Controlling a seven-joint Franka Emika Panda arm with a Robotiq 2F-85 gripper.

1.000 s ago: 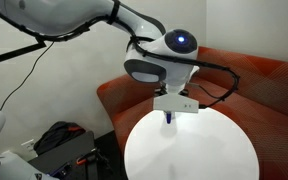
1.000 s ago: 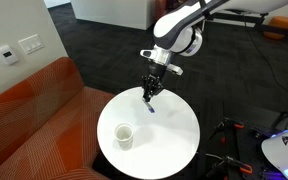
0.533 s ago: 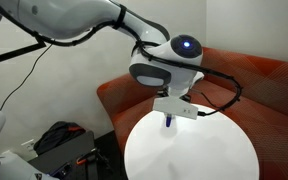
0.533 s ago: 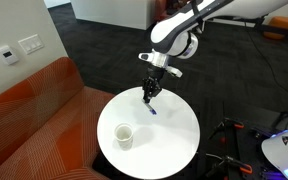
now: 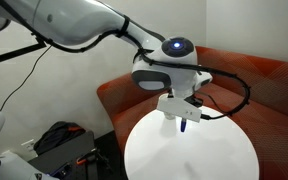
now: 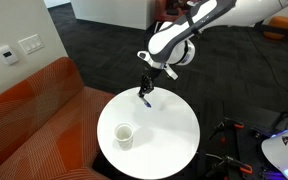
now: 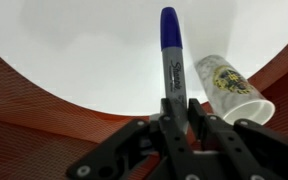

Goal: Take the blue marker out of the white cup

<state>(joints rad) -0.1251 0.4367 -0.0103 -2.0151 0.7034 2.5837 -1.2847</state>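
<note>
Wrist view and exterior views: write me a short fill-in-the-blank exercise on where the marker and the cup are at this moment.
The end effector is shut on a marker whose cap is ____.
The marker is ____ the white cup, not in it.
The white cup stands upright on the round table, whose top is ____.
Missing words: blue; outside; white.

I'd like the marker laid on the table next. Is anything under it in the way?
Nothing visible is. The gripper holds the marker above the table near its edge, and the cup stands apart, off to the side.
</note>
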